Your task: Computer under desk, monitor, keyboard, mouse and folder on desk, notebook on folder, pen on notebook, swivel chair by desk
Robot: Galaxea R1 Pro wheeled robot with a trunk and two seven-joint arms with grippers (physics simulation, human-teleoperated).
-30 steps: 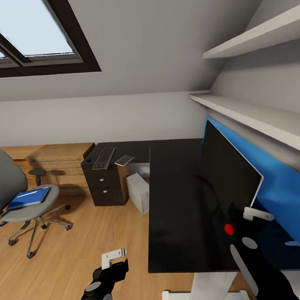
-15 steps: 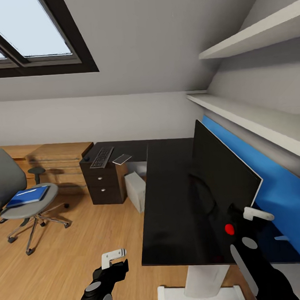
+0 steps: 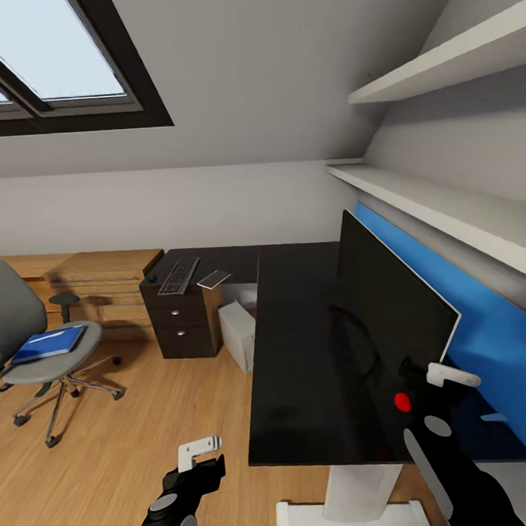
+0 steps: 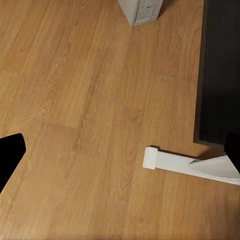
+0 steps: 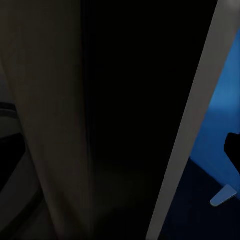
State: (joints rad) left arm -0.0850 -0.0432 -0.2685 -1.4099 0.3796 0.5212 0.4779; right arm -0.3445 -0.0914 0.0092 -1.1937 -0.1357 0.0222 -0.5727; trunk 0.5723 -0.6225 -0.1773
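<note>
Head view: the black-topped counter (image 3: pixel 300 354) runs along the bright blue back panel (image 3: pixel 485 335), and the monitor (image 3: pixel 391 317) stands upright on it just in front of that panel, its red dot near the lower corner. The right end effector (image 3: pixel 438 388) sits at the monitor's near lower corner; whether it grips the screen edge cannot be told. The left end effector (image 3: pixel 198 452) hangs over the wood floor (image 3: pixel 127 466), apart from the counter, holding nothing; how wide it stands cannot be told here. On the far wing of the counter lie the keyboard (image 3: pixel 179 275), the mouse (image 3: pixel 150 278) just beside it and the notebook (image 3: pixel 215 279) near its other side, above a dark two-drawer cabinet (image 3: pixel 181 322). The computer (image 3: pixel 238 334) stands on the floor under the counter. The swivel chair (image 3: pixel 35 347) stands well apart from the counter, the blue folder (image 3: pixel 48 344) flat on its seat. Left wrist view: dark fingertips (image 4: pixel 10 157) at opposite margins show a wide spread over the floor, with the white pedestal foot (image 4: pixel 185 165) and the computer (image 4: pixel 140 10) in sight. Right wrist view: the monitor's pale edge (image 5: pixel 192 120) runs close before the blue panel (image 5: pixel 225 90).
</note>
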